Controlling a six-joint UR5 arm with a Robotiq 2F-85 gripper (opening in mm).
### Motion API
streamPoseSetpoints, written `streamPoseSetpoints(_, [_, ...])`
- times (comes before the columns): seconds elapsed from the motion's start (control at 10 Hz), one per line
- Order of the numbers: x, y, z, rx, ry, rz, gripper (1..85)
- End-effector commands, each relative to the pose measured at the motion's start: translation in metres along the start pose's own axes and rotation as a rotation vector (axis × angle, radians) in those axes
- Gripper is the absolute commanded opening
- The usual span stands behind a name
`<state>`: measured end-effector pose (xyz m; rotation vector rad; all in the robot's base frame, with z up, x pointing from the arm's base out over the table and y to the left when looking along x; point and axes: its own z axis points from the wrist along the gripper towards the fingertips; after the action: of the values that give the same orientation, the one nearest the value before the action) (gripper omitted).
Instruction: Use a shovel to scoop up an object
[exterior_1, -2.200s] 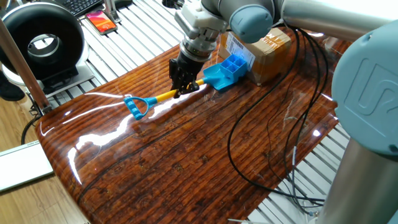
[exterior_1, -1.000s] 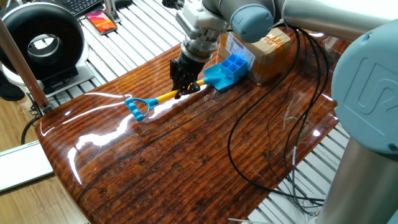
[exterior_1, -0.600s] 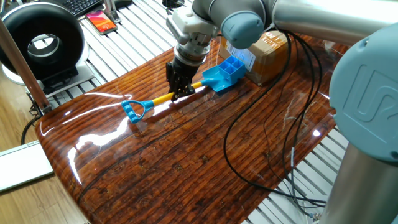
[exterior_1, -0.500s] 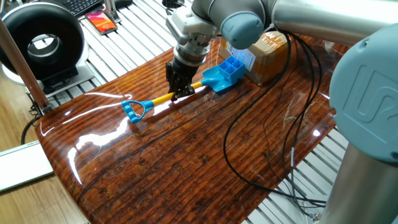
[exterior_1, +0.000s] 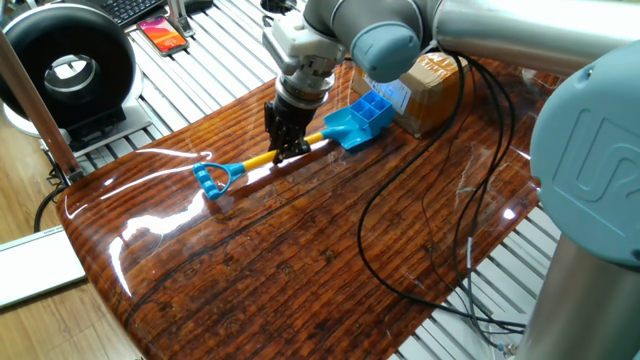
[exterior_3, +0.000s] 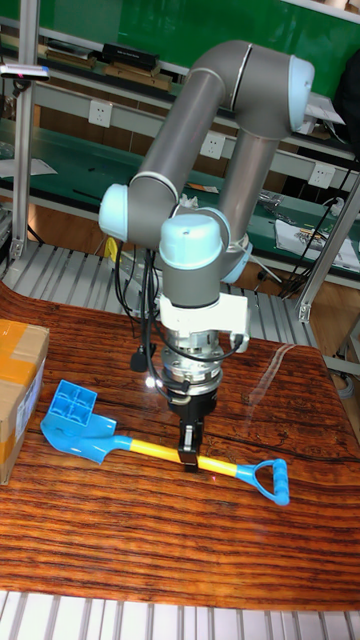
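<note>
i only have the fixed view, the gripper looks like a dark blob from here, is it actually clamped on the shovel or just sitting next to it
observer: Clamped. In the tall fixed view the gripper points straight down, with a finger on each side of the yellow shaft of the shovel, about midway along it.
operator: ok and the tray, on my side it overlaps the box, are they touching
observer: It looks like they are apart. From the front, the tray sits on the blade, and a thin strip of table shows between it and the box.
</note>
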<state>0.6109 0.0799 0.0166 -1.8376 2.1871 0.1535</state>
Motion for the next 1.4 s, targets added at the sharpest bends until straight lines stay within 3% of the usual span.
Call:
streamPoseSetpoints(0.0, [-0.008,-0.001,-0.003,0.001,-0.002,0.016,1.3])
streamPoseSetpoints(0.2, [-0.013,-0.001,-0.004,0.002,-0.004,0.022,1.3])
streamPoseSetpoints(0.6, [-0.025,0.001,-0.013,0.007,0.030,0.041,1.3])
streamPoseSetpoints(1.0, [-0.029,0.002,-0.033,-0.018,0.082,0.070,1.3])
streamPoseSetpoints(1.3, [-0.035,0.003,-0.035,-0.025,0.102,0.082,1.3])
